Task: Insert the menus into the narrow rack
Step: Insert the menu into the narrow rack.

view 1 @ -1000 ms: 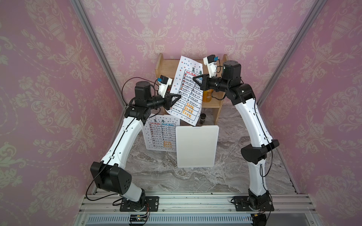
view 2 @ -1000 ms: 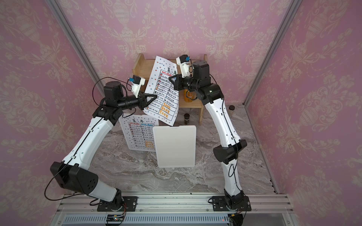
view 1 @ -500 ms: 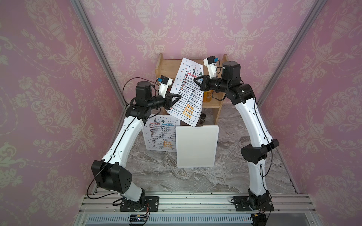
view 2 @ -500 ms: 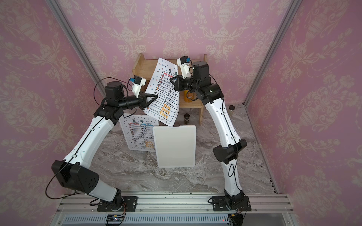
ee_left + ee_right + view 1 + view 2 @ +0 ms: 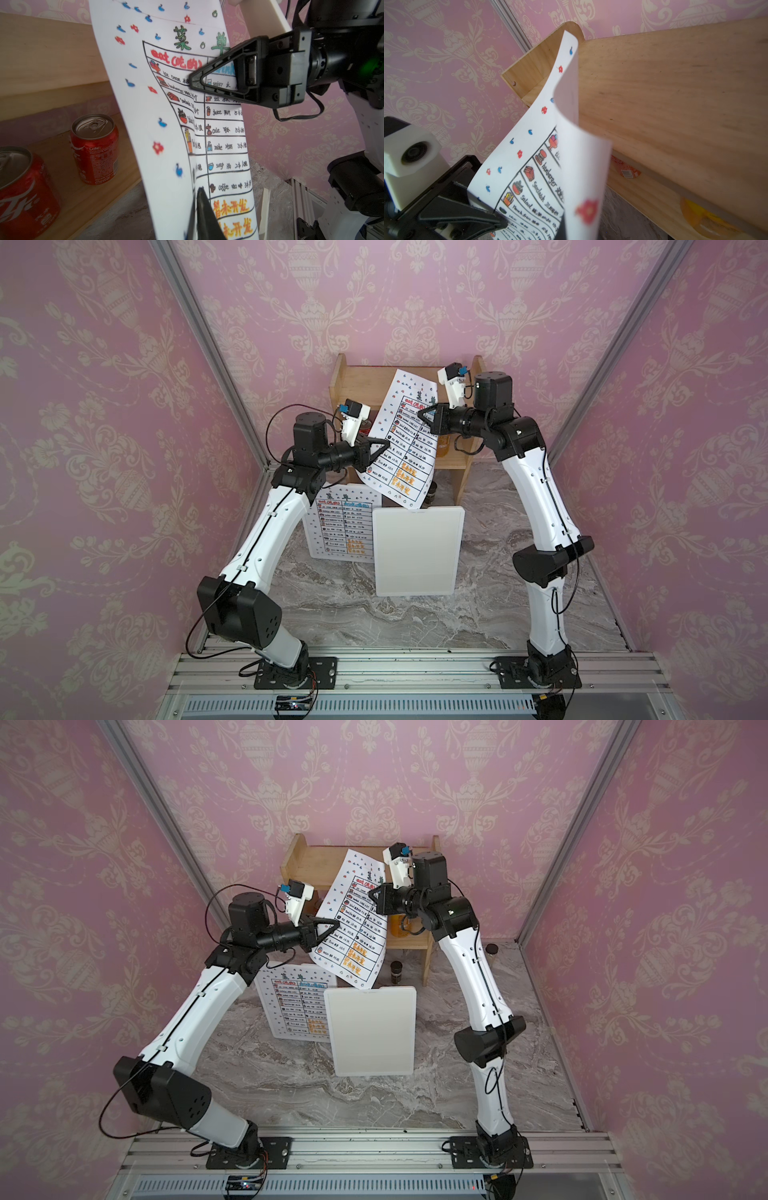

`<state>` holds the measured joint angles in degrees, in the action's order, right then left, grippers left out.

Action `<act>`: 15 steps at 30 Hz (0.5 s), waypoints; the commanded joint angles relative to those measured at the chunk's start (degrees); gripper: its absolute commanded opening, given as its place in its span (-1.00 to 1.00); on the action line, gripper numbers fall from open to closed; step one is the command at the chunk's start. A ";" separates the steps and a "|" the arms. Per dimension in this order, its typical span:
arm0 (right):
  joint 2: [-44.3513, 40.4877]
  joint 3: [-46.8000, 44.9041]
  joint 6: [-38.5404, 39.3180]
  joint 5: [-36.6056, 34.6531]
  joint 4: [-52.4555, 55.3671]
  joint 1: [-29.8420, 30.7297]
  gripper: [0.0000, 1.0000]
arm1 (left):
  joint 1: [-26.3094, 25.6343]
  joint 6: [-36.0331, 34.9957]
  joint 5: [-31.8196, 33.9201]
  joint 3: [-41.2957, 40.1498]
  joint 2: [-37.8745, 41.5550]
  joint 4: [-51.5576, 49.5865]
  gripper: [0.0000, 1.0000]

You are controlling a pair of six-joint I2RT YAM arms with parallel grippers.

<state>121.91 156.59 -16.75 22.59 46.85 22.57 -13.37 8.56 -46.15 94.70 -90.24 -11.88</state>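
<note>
Both top views show the raised menu [image 5: 409, 443] before the far wooden rack [image 5: 358, 381], pinched from either side by left gripper [image 5: 385, 443] and right gripper [image 5: 421, 414]; the second menu [image 5: 345, 526] stands on the table [image 5: 519, 614].

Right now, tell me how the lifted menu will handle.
Likely floppy: the menu curls at its top corner. Probably light: the left gripper and right gripper carry it by edge pinches. Pushed endwise it may buckle; it bows between them.
</note>
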 commanded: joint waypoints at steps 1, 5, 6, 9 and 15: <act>-2.13 1.43 -1.01 0.26 1.83 -0.64 -0.92 | -1.13 0.32 0.08 1.88 -1.55 -0.13 -0.71; -2.13 1.35 -2.06 0.26 2.20 -1.38 -0.93 | -2.01 -0.60 1.18 2.94 -2.21 -1.46 -0.71; -2.13 1.35 -2.35 0.60 2.26 -1.54 -0.93 | -2.18 -0.74 1.32 3.31 -2.43 -1.80 -0.71; -2.14 1.30 -2.37 0.54 2.79 -1.76 -0.92 | -2.52 -1.39 1.75 3.73 -2.41 -2.84 -0.72; -2.23 1.34 -2.99 0.98 3.42 -1.87 -0.92 | -2.59 -2.03 2.65 4.26 -1.85 -4.06 -0.72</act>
<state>121.89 156.59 -18.31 22.68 49.28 20.86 -15.55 8.19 -44.62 97.12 -92.62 -14.31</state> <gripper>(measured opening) 0.059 0.138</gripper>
